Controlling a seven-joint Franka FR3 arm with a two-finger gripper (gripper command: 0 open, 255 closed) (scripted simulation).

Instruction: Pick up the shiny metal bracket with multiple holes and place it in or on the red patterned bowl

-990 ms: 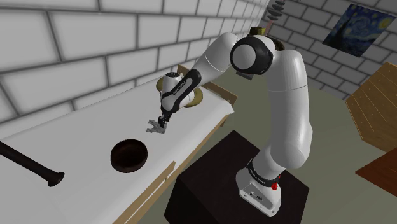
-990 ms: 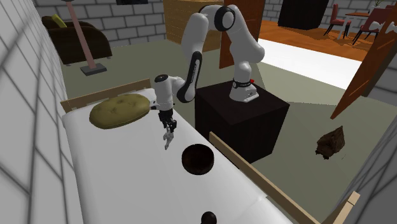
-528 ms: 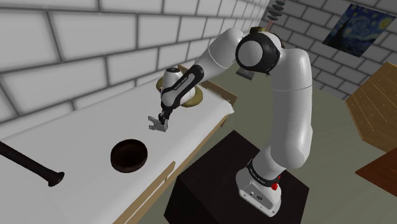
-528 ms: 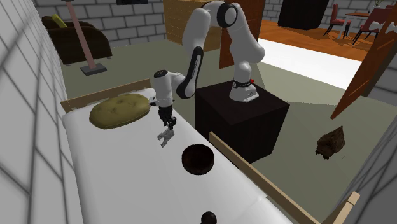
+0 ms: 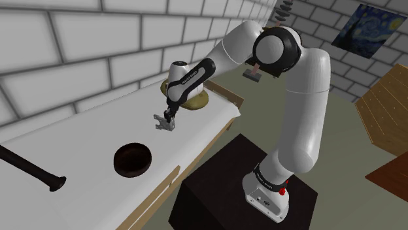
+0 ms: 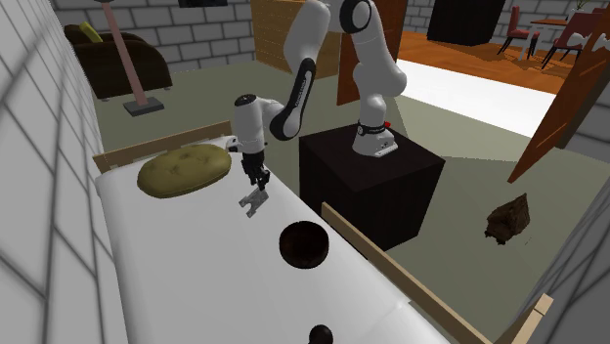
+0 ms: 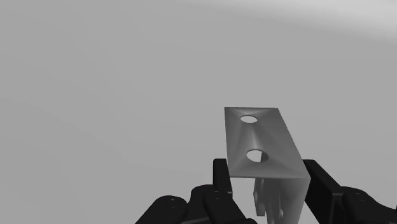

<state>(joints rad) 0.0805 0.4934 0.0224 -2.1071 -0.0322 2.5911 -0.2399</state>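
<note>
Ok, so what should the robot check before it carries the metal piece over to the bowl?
1. Gripper shut on the bracket, fingers on both sides: ok.
2. Bracket lifted off the white surface: ok.
3. Bowl upright with its opening facing up: ok.
4. Bracket above the bowl: not ok, the bowl sits off to the side, toward the shoulder view's lower left.
5. Grip tight enough not to slip: cannot tell.

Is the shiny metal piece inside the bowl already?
No, the metal bracket is clasped in the gripper, up off the white surface and apart from the dark bowl.
</note>
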